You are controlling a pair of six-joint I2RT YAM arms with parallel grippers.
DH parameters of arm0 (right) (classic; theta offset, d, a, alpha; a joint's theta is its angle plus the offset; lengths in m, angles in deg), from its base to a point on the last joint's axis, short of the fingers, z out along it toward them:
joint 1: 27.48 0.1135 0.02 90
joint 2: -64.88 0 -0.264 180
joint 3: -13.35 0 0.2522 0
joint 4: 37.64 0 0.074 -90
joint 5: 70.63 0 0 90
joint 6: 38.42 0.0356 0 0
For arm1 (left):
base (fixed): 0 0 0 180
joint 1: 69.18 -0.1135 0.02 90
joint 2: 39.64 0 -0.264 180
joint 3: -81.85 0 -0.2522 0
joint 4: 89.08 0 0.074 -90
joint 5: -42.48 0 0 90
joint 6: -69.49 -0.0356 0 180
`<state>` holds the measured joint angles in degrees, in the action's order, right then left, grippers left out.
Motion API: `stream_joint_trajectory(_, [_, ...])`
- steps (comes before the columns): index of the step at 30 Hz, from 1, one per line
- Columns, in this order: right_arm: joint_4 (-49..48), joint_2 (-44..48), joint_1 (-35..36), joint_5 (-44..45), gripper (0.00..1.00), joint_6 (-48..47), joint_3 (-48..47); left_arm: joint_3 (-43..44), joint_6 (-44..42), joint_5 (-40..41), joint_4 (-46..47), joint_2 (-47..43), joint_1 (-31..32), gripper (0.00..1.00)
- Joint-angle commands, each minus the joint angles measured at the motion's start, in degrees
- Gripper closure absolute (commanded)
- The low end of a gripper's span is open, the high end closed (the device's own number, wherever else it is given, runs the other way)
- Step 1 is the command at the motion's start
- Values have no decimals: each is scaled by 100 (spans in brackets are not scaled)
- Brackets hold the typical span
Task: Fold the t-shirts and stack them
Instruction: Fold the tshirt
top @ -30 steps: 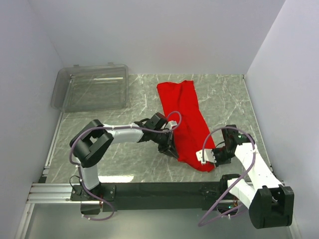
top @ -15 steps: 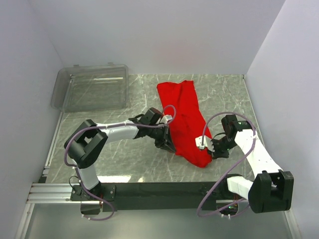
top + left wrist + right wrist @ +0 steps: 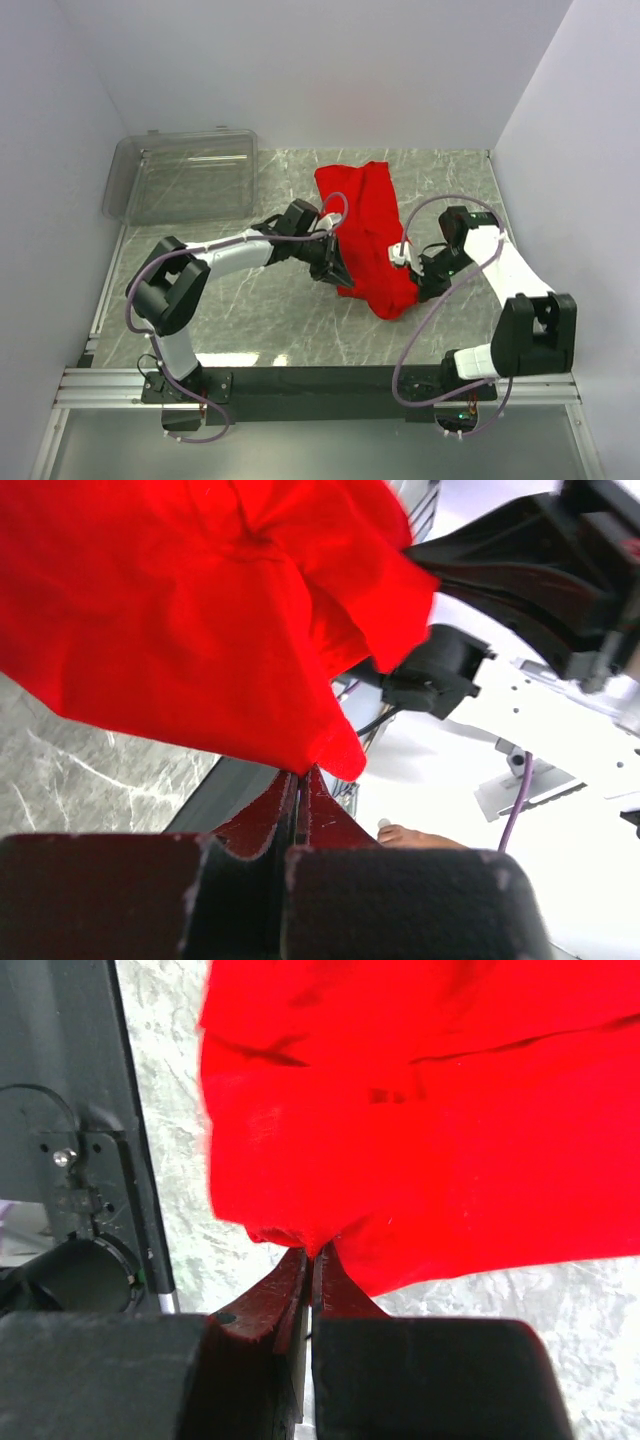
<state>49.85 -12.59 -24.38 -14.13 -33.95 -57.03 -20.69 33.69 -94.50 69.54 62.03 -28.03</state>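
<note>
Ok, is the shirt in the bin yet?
No, the red t-shirt is out on the table, well right of the clear bin.

We see a plain bright red t-shirt [image 3: 368, 225], no print, at the centre of the top view. The table [image 3: 270, 310] is grey-green marble with thin white veins. At upper left, the bin [image 3: 185, 180] is clear plastic. The left arm [image 3: 235, 257] and right arm [image 3: 512, 268] are white and black, with purple cables [image 3: 397, 375]. The walls [image 3: 300, 70] are pale lavender-white.

grey marble-look tabletop [image 3: 270, 322], plain white walls [image 3: 330, 70] on three sides, black rail [image 3: 330, 381] at near edge.
</note>
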Motion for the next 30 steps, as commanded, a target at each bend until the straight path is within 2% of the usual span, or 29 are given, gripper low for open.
stream_joint_trajectory(1, [413,-399,-46,-201,100,107,-402,309,38,-302,85,-33,-168,99])
stream_joint_trajectory(15, [660,-2104,-81,-412,100,854,-1939,1179,91,-382,-249,775,-616,99])
stream_joint_trajectory(30, [536,-3089,-274,-544,100,1443,-2889,1338,285,-180,-240,1004,-1065,99])
